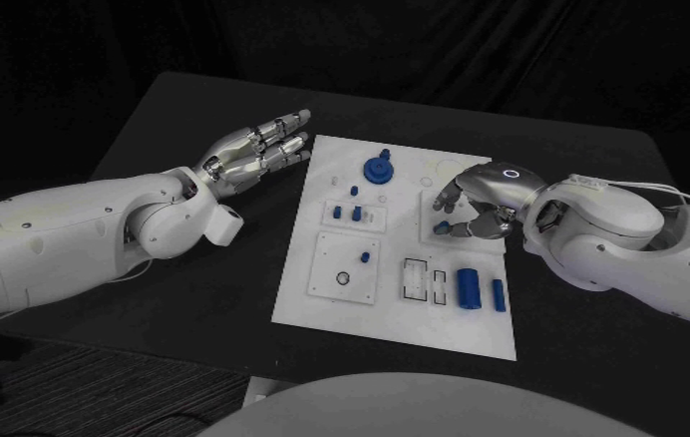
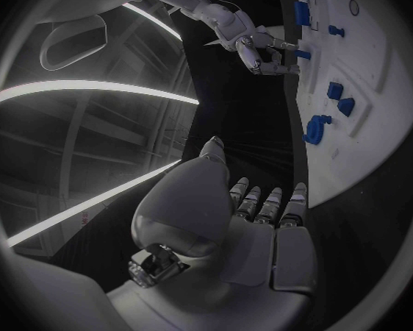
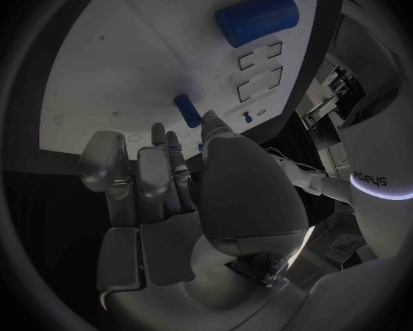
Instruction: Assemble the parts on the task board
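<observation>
Two hands at one black tabletop, task board lying at its middle. Left hand: off the board's far left corner, above bare tabletop, fingers stretched out and apart, nothing held; same in the left wrist view. Right hand: over the board's right edge, fingers curled down at a small raised white block there; one small blue peg just beside the fingertips on that block. Right wrist view: hand with fingers drawn close together above the board, short blue peg just past the fingertips; contact between fingers and peg not clear, so grip cannot be told. Board contents, head view: blue round part with upright stem near the far edge; small blue pieces in a cluster left of centre; raised square plate toward the near left corner carrying one small blue piece and a dark ring; rectangular recesses near the near edge, appearing unfilled; large blue cylinder beside them, resting on the board surface; slimmer blue cylinder next to it, toward the right edge. Large cylinder also in the right wrist view, lying beside two outlined recesses.
</observation>
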Controlling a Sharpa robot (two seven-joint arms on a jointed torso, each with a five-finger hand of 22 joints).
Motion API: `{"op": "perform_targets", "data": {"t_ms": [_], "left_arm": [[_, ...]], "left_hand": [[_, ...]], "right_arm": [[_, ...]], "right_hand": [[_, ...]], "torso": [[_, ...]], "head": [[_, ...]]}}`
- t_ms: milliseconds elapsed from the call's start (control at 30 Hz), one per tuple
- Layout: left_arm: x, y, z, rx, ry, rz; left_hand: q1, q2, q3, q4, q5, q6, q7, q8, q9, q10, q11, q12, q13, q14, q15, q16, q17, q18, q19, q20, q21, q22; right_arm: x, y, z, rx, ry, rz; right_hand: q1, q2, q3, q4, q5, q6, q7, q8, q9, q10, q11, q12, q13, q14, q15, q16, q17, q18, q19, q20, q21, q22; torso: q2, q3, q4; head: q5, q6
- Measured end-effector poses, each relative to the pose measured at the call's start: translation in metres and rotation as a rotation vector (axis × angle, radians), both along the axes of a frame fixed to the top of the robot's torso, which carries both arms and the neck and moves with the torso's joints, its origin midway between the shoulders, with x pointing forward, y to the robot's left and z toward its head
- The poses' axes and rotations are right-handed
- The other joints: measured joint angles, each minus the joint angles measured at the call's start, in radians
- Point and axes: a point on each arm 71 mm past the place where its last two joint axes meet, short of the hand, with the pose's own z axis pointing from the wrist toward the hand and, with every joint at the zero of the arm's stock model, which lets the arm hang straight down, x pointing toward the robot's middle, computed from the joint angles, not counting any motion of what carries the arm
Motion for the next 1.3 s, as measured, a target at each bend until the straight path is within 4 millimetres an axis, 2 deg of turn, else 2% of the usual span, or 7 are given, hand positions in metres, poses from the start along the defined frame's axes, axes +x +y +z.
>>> {"op": "perform_targets", "data": {"t_ms": [200,433,533,667,933,1200,1300], "left_arm": [[0.0,0.0,0.0,0.001,0.001,0.001],[0.0,0.001,-0.001,0.003,0.003,0.002],[0.0,0.001,-0.001,0.004,0.004,0.002],[0.0,0.001,-0.001,0.005,0.005,0.002],[0.0,0.001,-0.001,0.006,0.007,0.002],[0.0,0.001,-0.002,0.008,0.01,0.002],[0.0,0.001,-0.002,0.008,0.011,0.003]], "left_hand": [[0.005,0.005,0.0,0.0,0.01,0.0,0.0,0.0,0.0,0.0,0.0,0.0,0.0,-0.003,0.003,0.0,0.0,0.0,0.0,0.0,0.0,0.0],[0.014,0.014,0.002,-0.002,0.028,0.006,0.006,0.004,0.0,0.0,0.0,0.0,0.0,-0.003,0.003,0.0,0.0,0.0,0.0,0.0,0.0,0.0],[0.014,0.014,0.003,-0.003,0.029,0.002,0.009,0.004,0.001,0.0,0.0,0.0,0.0,-0.003,0.003,0.0,0.0,0.0,0.0,0.0,0.0,0.0],[0.014,0.014,0.003,-0.003,0.034,0.002,0.009,0.004,0.001,0.0,0.0,0.0,0.0,-0.003,0.003,0.0,0.0,0.0,0.0,0.0,0.0,0.0],[0.015,0.015,0.003,-0.003,0.038,0.002,0.009,0.004,0.001,0.0,0.0,0.0,0.0,-0.003,0.003,0.0,0.0,0.0,0.0,0.0,0.0,0.0],[0.019,0.019,0.003,-0.003,0.044,0.002,0.009,0.004,0.001,0.0,0.0,0.0,0.0,-0.002,0.002,0.0,0.0,0.0,0.0,0.0,0.0,0.0],[0.019,0.019,0.003,-0.003,0.044,0.002,0.009,0.004,0.001,0.001,0.0,0.0,0.0,-0.002,0.002,0.0,0.0,0.0,0.0,0.0,0.0,0.0]], "right_arm": [[-0.002,0.0,-0.006,-0.006,0.024,0.008],[-0.002,0.0,-0.009,-0.007,0.039,0.014],[-0.002,0.0,-0.009,-0.005,0.041,0.018],[-0.002,0.001,-0.009,0.0,0.042,0.026],[-0.003,0.004,-0.012,0.018,0.039,0.043],[-0.003,0.004,-0.012,0.045,0.018,0.05],[-0.004,0.002,-0.011,0.059,0.005,0.049]], "right_hand": [[0.037,0.031,0.02,-0.045,0.133,0.017,0.001,-0.002,-0.006,0.013,0.003,-0.023,-0.021,0.0,0.0,-0.004,-0.01,0.0,0.0,0.0,0.0,0.0],[0.062,0.027,0.047,-0.072,0.24,0.017,0.001,-0.02,-0.015,0.021,0.007,-0.048,-0.044,-0.002,0.002,-0.008,-0.019,0.0,0.0,0.0,-0.01,0.0],[0.067,0.023,0.064,-0.078,0.255,0.018,0.0,-0.02,-0.016,0.029,0.008,-0.049,-0.049,-0.004,0.004,-0.008,-0.022,0.0,0.0,0.0,-0.013,0.0],[0.076,0.023,0.099,-0.085,0.244,0.059,-0.005,-0.006,-0.007,0.065,0.0,-0.049,-0.06,-0.008,0.0,-0.012,-0.024,0.0,0.0,0.0,-0.015,0.0],[0.079,0.021,0.127,-0.082,0.156,0.098,-0.007,0.007,0.008,0.127,-0.013,-0.049,-0.073,-0.007,-0.008,-0.012,-0.024,0.0,-0.004,-0.004,-0.011,0.0],[0.117,0.014,0.163,-0.114,0.11,0.207,-0.034,0.062,0.043,0.217,-0.039,-0.041,-0.077,-0.005,-0.033,-0.024,-0.035,0.0,-0.002,-0.027,-0.001,0.0],[0.141,0.021,0.174,-0.134,0.057,0.227,-0.045,0.07,0.042,0.244,-0.052,-0.034,-0.07,-0.003,-0.04,-0.03,-0.044,0.0,0.0,-0.036,-0.001,0.001]], "torso": [[0.0,-0.0001,0.0002],[0.0,-0.0002,0.0002],[0.0,-0.0002,0.0002],[0.0,-0.0002,0.0002],[0.0,-0.0003,0.0004],[-0.001,0.0001,0.0003],[-0.001,0.0002,0.0003]], "head": [[0.001,0.0],[0.003,0.0],[0.002,0.0],[0.001,0.0],[0.001,0.0],[0.005,0.0],[0.006,0.0]]}}
